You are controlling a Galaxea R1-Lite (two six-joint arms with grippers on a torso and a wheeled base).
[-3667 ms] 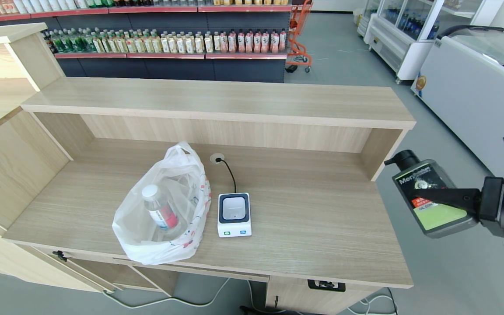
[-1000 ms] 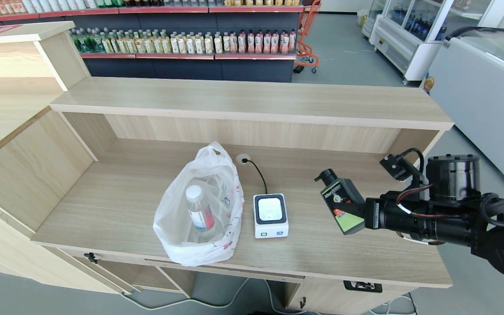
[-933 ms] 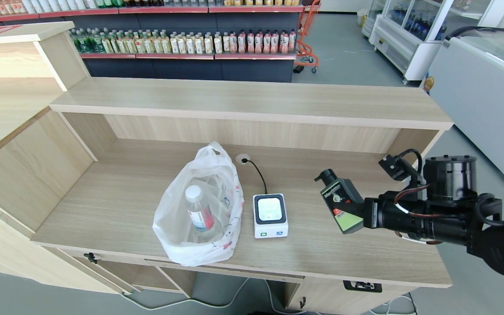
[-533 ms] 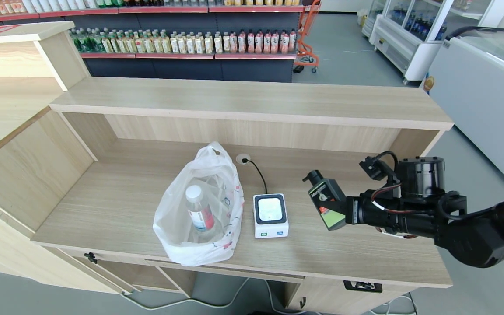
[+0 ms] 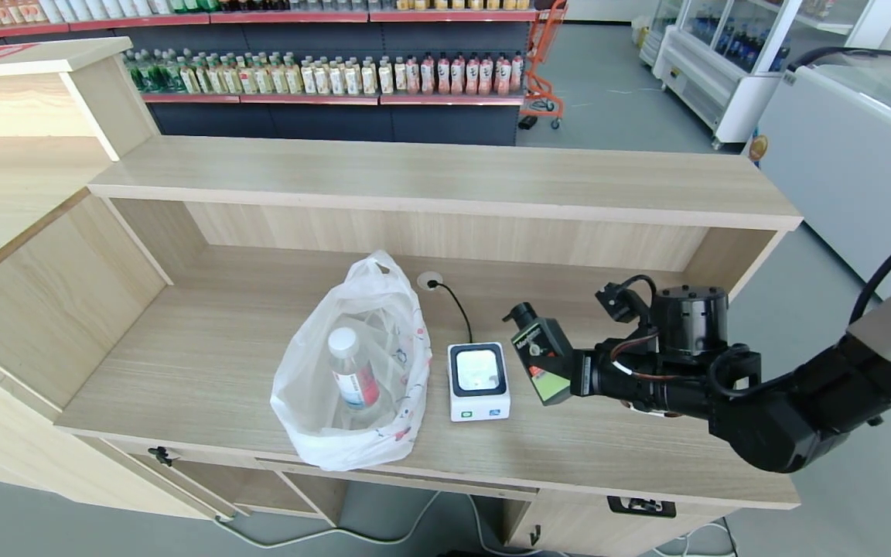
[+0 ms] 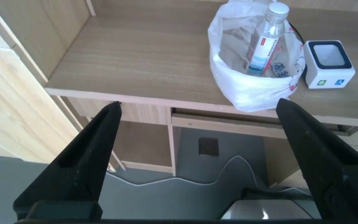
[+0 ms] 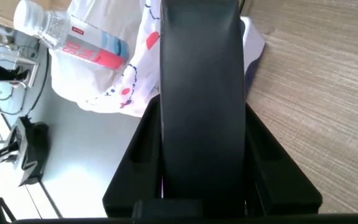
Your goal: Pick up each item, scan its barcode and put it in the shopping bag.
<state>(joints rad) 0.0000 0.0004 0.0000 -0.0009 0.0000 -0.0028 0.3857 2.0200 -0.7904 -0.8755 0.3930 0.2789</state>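
We cannot make out the barcode on the dark bottle (image 5: 536,350), which hides most of the scanner (image 5: 479,381) in the right wrist view.

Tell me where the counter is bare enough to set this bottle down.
Bare counter: left of the shopping bag, toward the side wall. Also right of the scanner, under the right tool and its dark bottle. Crowded: bag and scanner sit close, cable behind.
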